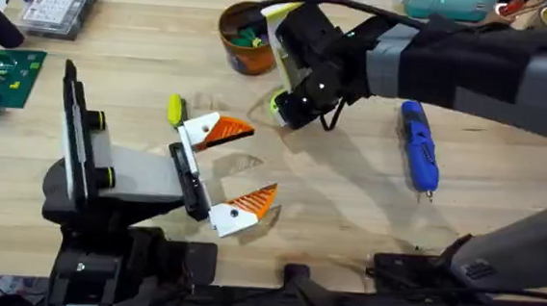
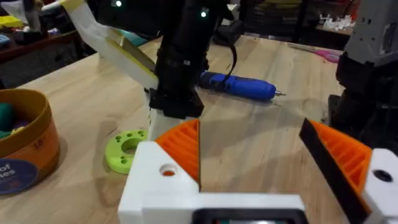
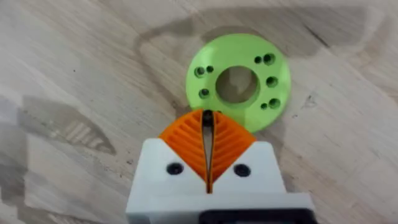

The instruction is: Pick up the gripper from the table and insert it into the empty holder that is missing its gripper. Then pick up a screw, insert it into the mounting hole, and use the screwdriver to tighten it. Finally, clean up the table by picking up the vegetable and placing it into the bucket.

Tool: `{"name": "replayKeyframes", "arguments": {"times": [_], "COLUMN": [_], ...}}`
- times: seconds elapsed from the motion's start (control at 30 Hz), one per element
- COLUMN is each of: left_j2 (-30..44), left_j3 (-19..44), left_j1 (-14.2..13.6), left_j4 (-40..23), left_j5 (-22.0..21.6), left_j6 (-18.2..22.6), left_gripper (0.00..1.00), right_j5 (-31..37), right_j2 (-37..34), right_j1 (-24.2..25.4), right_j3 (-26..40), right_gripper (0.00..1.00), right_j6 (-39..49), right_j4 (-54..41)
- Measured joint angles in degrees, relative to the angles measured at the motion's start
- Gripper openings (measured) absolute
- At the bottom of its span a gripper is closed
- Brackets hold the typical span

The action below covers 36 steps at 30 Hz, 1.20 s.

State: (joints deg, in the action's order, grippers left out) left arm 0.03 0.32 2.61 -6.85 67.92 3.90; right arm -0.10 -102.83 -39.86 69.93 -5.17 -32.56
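Nearest the arms' bases, at the lower left, is the grey-and-black left arm with its tall black plate and yellow-green knobs. The narrow black bar (image 1: 187,176) across its front carries two white plastic finger pieces (image 1: 219,130) with orange ribbed pointed tips, one toward each end, both pointing out over the wooden table (image 1: 346,216). In the left wrist view the left gripper (image 2: 252,140) has its fingers spread wide with nothing between them. Just beyond lies a flat lime-green plastic disc (image 3: 238,79) with a round centre hole and small holes around it. The right arm reaches in from the right across the middle of the table, its forearm nearly level and its wrist bent steeply down. The right gripper (image 3: 207,143) has its orange pads pressed together and empty, the tip at the disc's near edge. Well apart to the right, the bright blue pen-shaped screwdriver (image 1: 419,144) lies flat, its metal bit toward the near edge. Farther back sits the small round orange cup (image 1: 232,49) with a dark brown rim, holding small green and yellow items too small to identify.
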Motion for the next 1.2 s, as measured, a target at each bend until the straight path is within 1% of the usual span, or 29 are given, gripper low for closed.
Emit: {"name": "replayKeyframes", "arguments": {"times": [0.7,0.8,1.2], "left_j2": [0.0,0.0,0.0], "left_j3": [0.0,0.0,0.0], "left_j1": [0.0,0.0,0.0], "left_j4": [0.0,0.0,0.0], "left_j5": [0.0,0.0,0.0], "left_j6": [0.0,0.0,0.0], "left_gripper": [0.99,0.99,0.99], "right_j5": [0.0,0.0,0.0], "right_j2": [0.8,3.1,17.5], "right_j1": [0.0,0.0,0.0], "right_j3": [0.0,0.0,0.0], "right_gripper": [0.007,0.007,0.007], "right_j6": [0.1,0.1,1.4], "right_j4": [-0.3,-0.5,-2.4]}}
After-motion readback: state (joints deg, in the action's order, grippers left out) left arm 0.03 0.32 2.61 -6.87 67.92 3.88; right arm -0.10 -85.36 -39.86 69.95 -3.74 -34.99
